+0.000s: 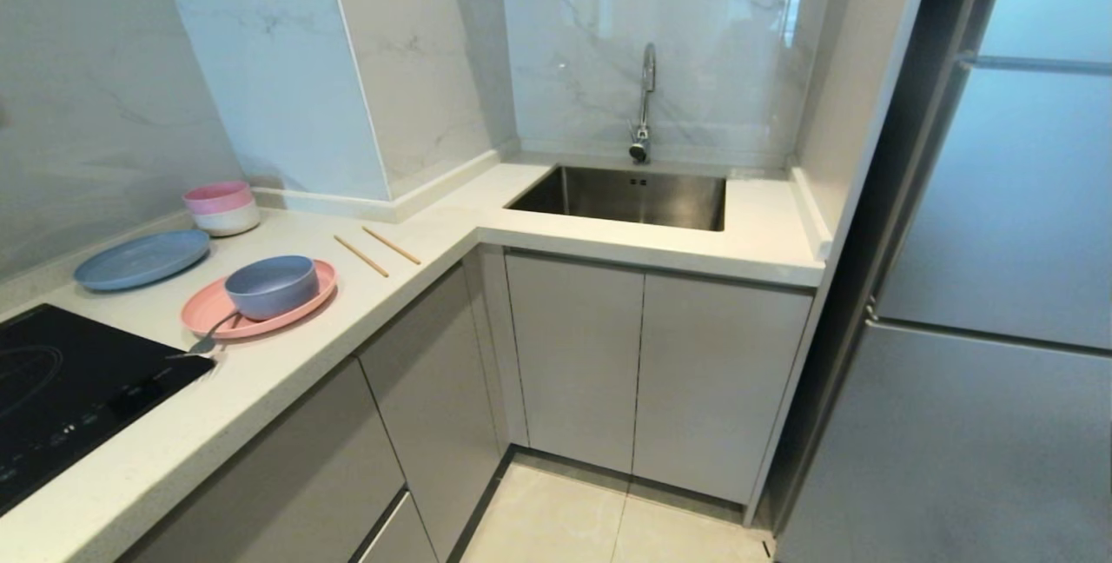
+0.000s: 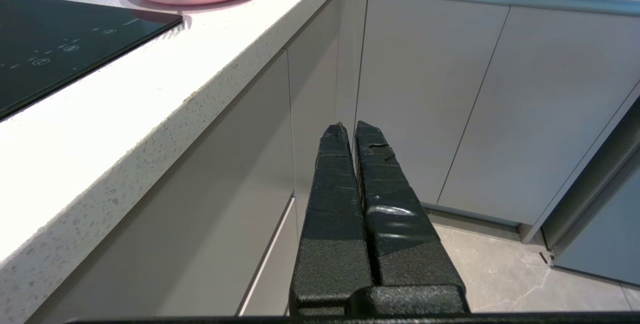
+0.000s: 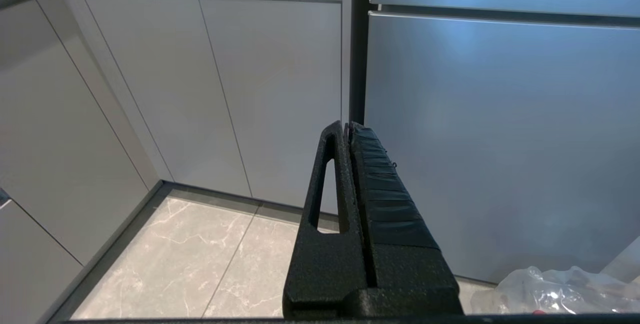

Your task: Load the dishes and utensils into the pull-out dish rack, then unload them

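Hanging below the counter, the left gripper and right gripper have fingers clenched together, grasping nothing.

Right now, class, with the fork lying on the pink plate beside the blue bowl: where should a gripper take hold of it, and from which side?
Probably the fork's tined end that overhangs the pink plate rim toward the cooktop, approached from above. Its other end lies by the blue bowl, leaving little room there.

A home kitchen: corner countertop, steel sink under tap, induction hob, fridge.
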